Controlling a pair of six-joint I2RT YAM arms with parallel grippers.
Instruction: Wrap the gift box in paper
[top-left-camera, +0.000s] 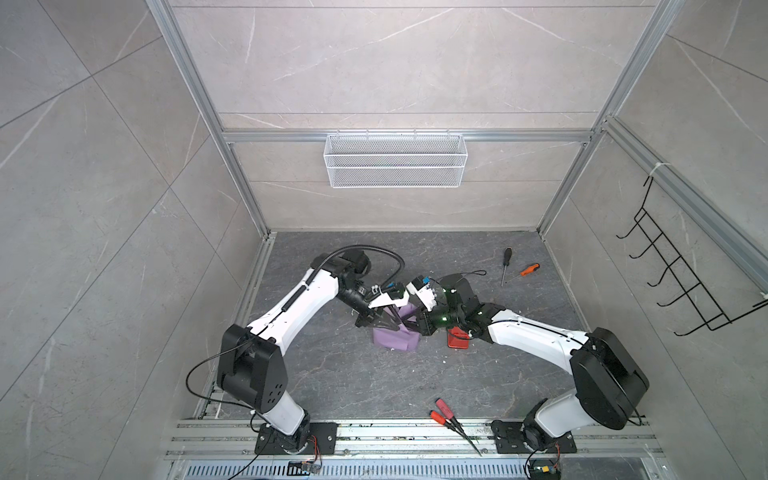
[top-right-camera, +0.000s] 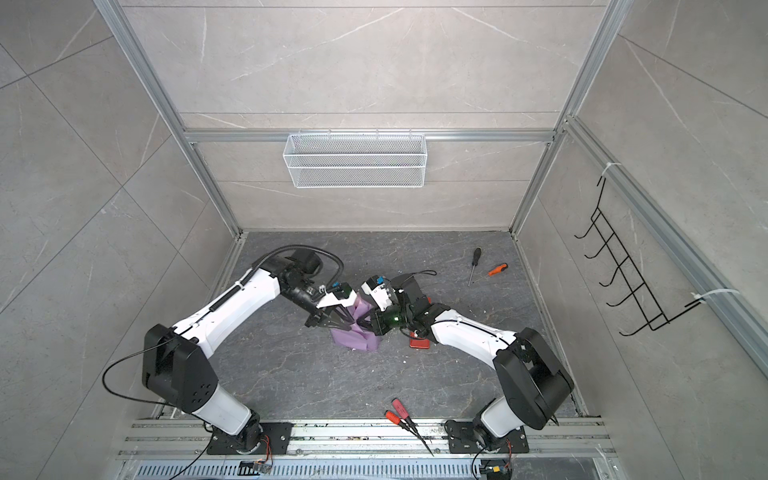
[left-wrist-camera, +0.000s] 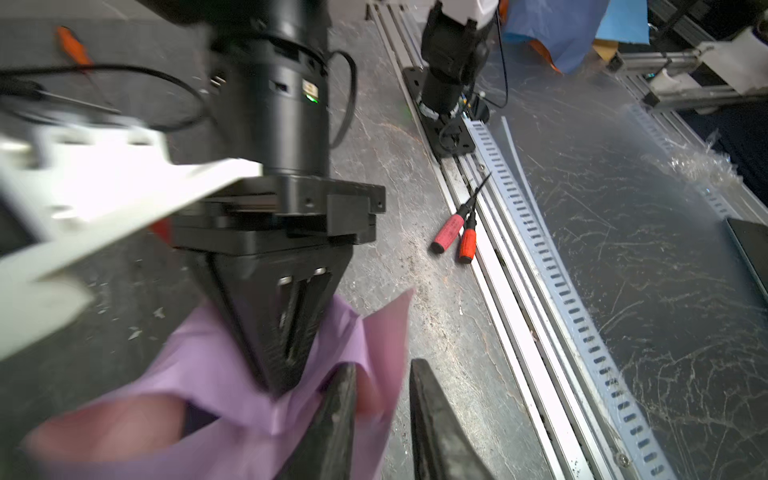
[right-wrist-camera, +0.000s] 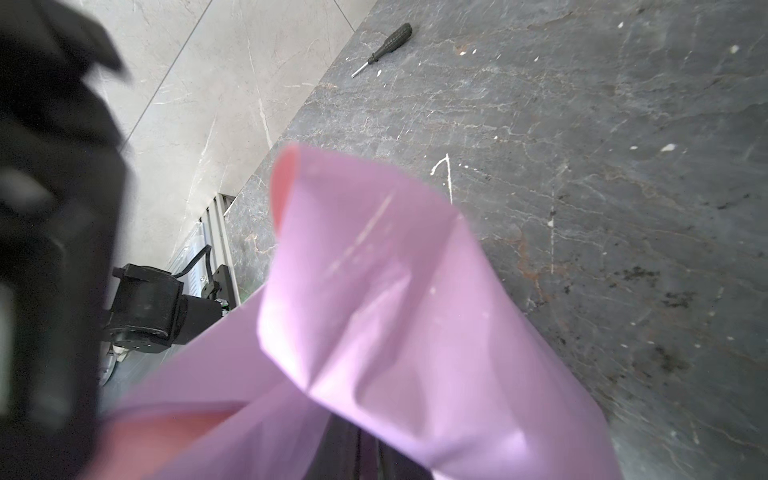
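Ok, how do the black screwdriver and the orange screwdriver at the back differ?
The black screwdriver looks longer than the orange screwdriver. The black one lies nearly front to back, while the orange one lies slanted. Both lie flat on the table.

Dark grey veined bench (top-left-camera: 353, 382). Carries crumpled lilac paper (top-left-camera: 392, 338) at its middle, red tape dispenser (top-left-camera: 457, 337) near it. Holds black screwdriver (top-left-camera: 505, 268) and orange screwdriver (top-left-camera: 528, 270) near far right corner, two red-handled tools (top-left-camera: 441, 406) at near edge.

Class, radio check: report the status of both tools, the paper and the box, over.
Left tool open beside paper. Right tool shut on paper. Box out of sight. Red dispenser apart, under right arm.
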